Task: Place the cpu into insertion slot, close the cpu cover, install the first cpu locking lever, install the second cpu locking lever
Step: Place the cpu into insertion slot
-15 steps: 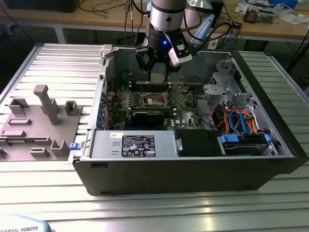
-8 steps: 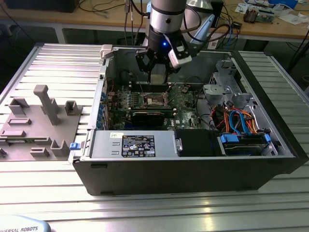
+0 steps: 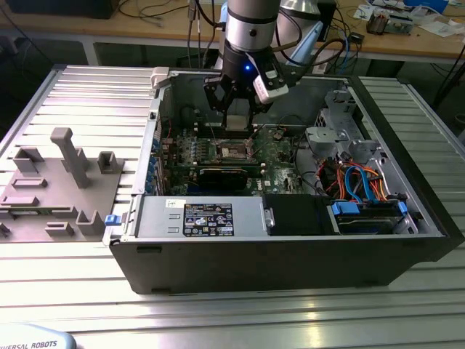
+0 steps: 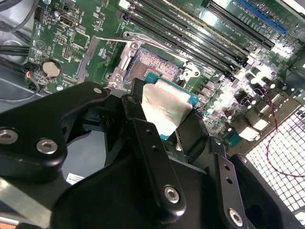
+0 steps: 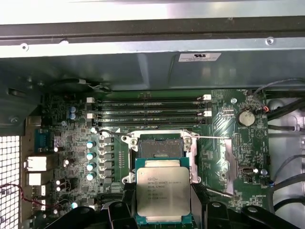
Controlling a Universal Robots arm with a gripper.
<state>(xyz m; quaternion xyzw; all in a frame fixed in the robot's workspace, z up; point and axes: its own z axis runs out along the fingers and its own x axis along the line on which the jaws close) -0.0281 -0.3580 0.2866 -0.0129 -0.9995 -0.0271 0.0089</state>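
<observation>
My gripper (image 3: 237, 116) hangs inside the open computer case (image 3: 290, 269), shut on the cpu (image 5: 162, 194), a small square chip with a silvery top and a teal edge. Both wrist views show the cpu (image 4: 167, 110) held by its sides between black fingers (image 4: 143, 138), a little above the motherboard and just off to one side of the insertion slot (image 5: 159, 149). The slot (image 4: 155, 62) lies bare with its contact field showing. The cpu cover (image 4: 97, 47) is swung open beside it. A thin wire locking lever (image 5: 217, 138) stands unhooked.
Memory slots (image 5: 152, 112) run along one side of the slot. A power supply (image 3: 207, 218) fills the case's near side, and a drive cage (image 3: 349, 138) with orange and blue cables (image 3: 363, 182) is at the exterior view's right. A grey fixture (image 3: 65, 182) lies on the table outside.
</observation>
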